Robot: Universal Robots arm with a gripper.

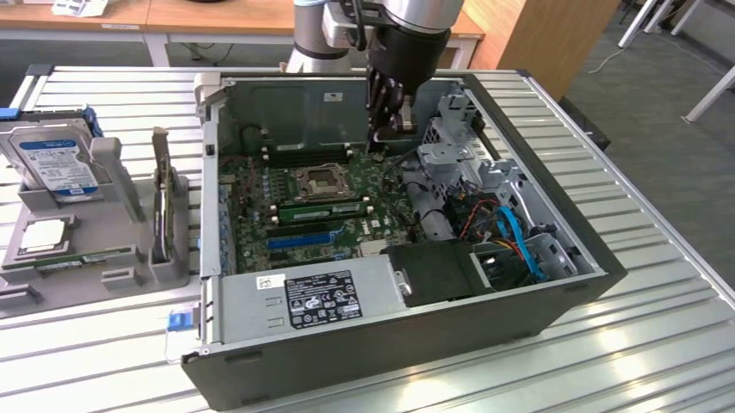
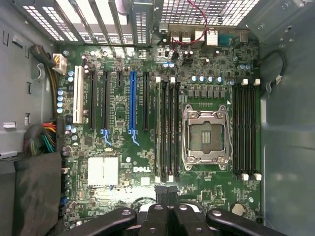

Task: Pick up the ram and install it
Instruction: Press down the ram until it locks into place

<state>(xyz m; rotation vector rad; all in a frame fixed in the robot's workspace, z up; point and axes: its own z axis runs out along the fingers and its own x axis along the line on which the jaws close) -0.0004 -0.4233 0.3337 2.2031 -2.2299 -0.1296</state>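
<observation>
A thin green stick, the ram (image 1: pixel 83 258), lies flat in the grey holder (image 1: pixel 115 206) outside the case, on the exterior view's left. My gripper (image 1: pixel 390 131) hangs inside the open computer case (image 1: pixel 580 224), over the far end of the motherboard (image 1: pixel 258 185). In the wrist view the gripper (image 2: pixel 167 195) is shut, its black fingertips pressed together with nothing showing between them. They sit just off one end of the black memory slots (image 2: pixel 167 130) beside the open CPU socket (image 2: pixel 206 130). A second bank of slots (image 2: pixel 246 130) lies on the socket's other side.
A blue-labelled hard drive (image 1: pixel 52 163) and a dark expansion card (image 1: pixel 163 198) stand upright in the holder. Inside the case are the power supply (image 1: pixel 310 301), a drive cage (image 1: pixel 460 146) and blue and orange cables (image 1: pixel 517 237). Everything rests on a ribbed metal table (image 1: pixel 643 344).
</observation>
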